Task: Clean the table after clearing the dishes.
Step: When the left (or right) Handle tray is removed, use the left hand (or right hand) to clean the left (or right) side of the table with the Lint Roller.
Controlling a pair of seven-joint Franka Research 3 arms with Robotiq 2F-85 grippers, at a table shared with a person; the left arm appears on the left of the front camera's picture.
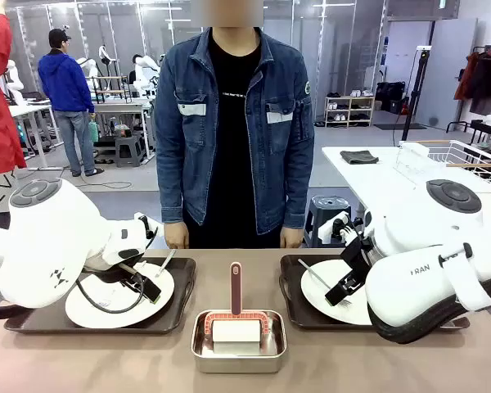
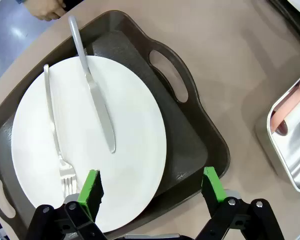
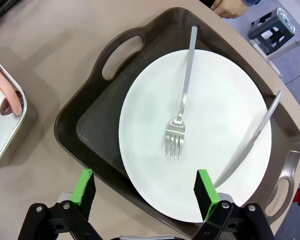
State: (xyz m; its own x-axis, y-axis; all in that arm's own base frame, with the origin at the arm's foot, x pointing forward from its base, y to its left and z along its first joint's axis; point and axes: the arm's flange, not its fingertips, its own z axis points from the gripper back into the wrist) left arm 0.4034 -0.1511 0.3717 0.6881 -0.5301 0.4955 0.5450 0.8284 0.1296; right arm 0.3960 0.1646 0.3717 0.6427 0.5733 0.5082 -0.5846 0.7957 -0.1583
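Dishes [image 1: 165, 291] sit on the beige table [image 1: 106, 364], one tray at each side. On the left tray [image 1: 33, 321], a white plate [image 2: 90, 150] carries a fork [image 2: 52, 125] and knife [image 2: 95, 100]. The left gripper [image 2: 151, 182] hangs over its edge, jaws wide apart, holding nothing. A steel pan [image 1: 239, 358] with a pink-handled brush [image 1: 236, 286] sits mid-table. The right tray [image 1: 290, 278] holds the same setting, and the right gripper [image 3: 144, 182] is above it, fingers spread and empty. A person [image 1: 233, 123] stands across the table.
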